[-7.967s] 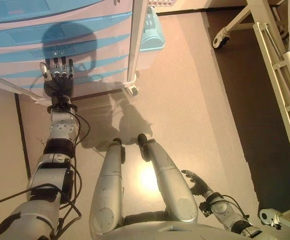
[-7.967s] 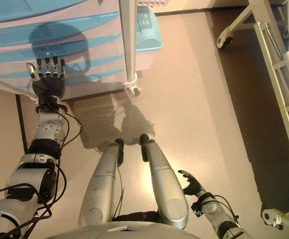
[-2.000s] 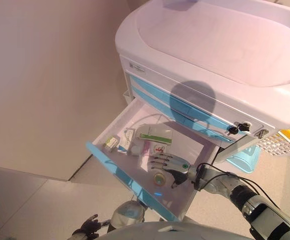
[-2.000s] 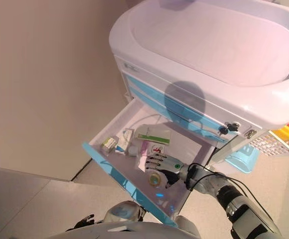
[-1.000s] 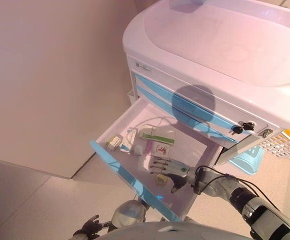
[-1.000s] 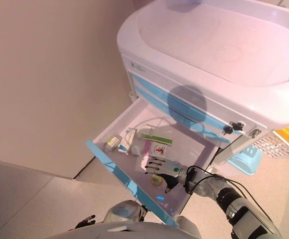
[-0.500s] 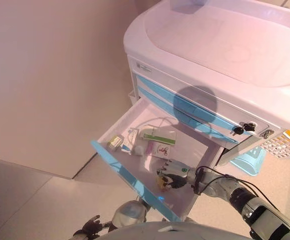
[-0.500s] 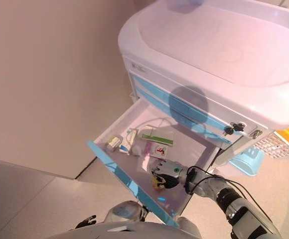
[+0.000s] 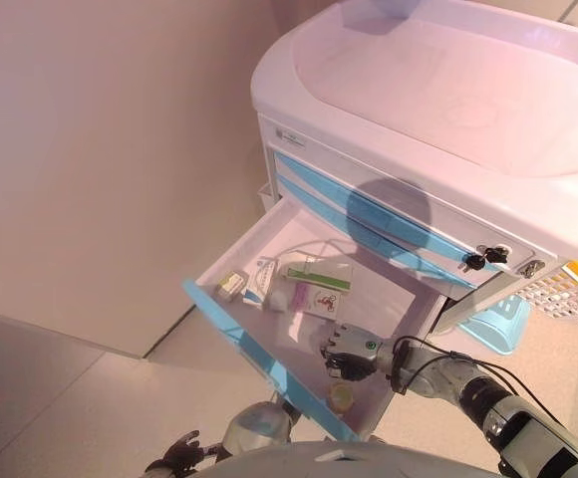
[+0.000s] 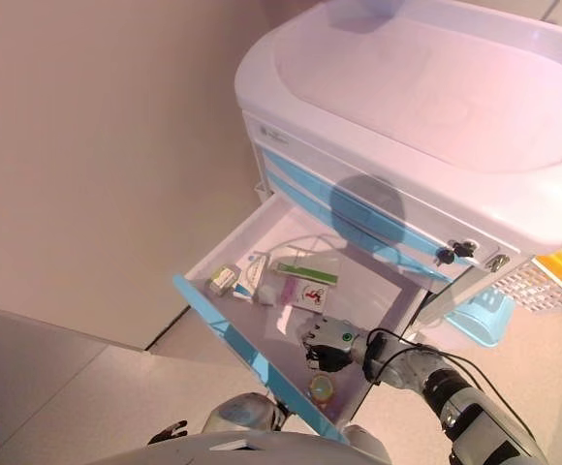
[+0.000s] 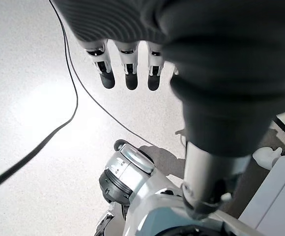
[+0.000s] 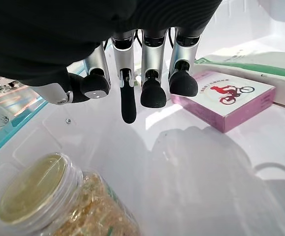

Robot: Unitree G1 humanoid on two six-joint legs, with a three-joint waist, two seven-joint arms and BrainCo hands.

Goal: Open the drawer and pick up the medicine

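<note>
The left hand point(image 11: 128, 69) hangs low beside the robot over the floor, its fingers relaxed and holding nothing.

Nearest in the open white drawer with the light blue front point(image 9: 269, 363) lies a small clear plastic jar with a pale lid and yellow-brown contents point(image 12: 49, 201), standing upright close to the near right corner. The right hand point(image 10: 327, 341) is just beyond it inside the drawer; its fingers are curled together but empty, and the jar is apart from them.

In my judgement the risk is that the jar, standing upright, tips over or is pushed into the corner when the fingers close again, so the grasp misses. The drawer front and side wall leave little room there, and the hand may knock against them.

Farther in lies a flat pink cardboard box with a red picture point(image 12: 231, 101), and behind it a long white box with a green stripe point(image 9: 316, 276). At the far left are two small boxes point(image 9: 246, 283). Any of these could be dragged along by a wide sweep.
</note>
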